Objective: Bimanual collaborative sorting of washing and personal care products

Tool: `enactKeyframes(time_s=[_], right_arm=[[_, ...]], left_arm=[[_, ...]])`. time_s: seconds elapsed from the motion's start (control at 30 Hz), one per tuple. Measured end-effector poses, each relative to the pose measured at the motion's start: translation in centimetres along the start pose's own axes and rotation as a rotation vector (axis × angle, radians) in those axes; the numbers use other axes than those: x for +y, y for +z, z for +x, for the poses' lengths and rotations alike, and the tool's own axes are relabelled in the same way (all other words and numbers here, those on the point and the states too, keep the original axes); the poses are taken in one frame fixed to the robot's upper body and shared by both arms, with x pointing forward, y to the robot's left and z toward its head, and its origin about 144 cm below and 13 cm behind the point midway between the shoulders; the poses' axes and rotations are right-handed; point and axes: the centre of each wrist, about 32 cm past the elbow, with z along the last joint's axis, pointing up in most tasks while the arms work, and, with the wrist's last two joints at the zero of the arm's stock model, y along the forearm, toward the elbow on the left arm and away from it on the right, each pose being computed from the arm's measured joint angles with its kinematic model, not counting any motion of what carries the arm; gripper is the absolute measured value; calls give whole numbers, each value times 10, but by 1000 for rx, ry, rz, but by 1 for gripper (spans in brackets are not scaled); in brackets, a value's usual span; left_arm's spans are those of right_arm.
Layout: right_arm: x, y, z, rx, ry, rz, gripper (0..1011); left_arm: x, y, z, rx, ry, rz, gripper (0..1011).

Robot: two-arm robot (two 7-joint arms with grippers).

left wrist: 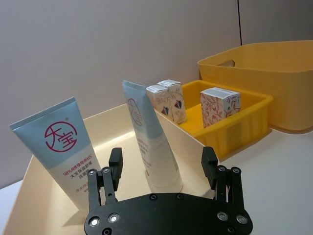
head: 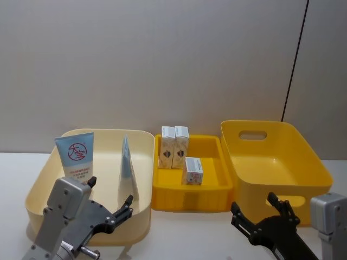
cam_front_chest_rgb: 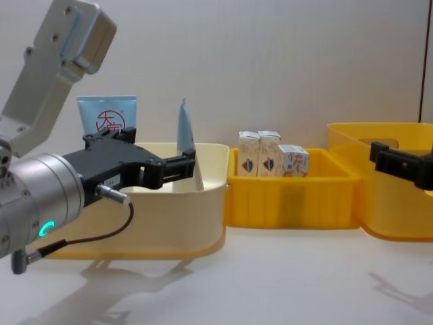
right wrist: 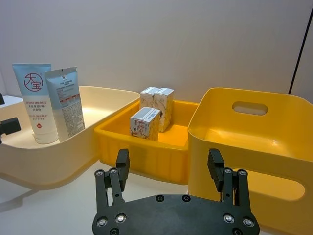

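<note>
Hovering spread, left tool (head: 109, 191) before cream bin (head: 142, 216), one tube (head: 126, 162) edge-on; right tool (head: 254, 203) spread, seemingly empty

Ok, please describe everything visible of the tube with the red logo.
The tube is soft-looking plastic, pale blue above and white below, with a red circle logo and small print. It stands upright, flat end up, in the cream bin at its left back, apart from the second tube. The open left gripper hovers near without touching.

You get bright, even light from overhead. Soft, faint shadows spread on the table (cam_front_chest_rgb: 284, 284) below the cream bin (cam_front_chest_rgb: 183, 217), and the red-logo tube (left wrist: 61, 147) shades its floor. The large yellow bin (head: 303, 157) shows a mild sheen.
</note>
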Motion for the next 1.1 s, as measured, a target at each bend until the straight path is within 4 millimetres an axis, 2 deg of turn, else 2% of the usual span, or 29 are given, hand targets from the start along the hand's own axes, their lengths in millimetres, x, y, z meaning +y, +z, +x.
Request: enactKeyframes(time_s=[1.1], right_arm=[[0, 0, 0, 0, 0, 0, 1001]], left_arm=[[0, 0, 0, 0, 0, 0, 1003]])
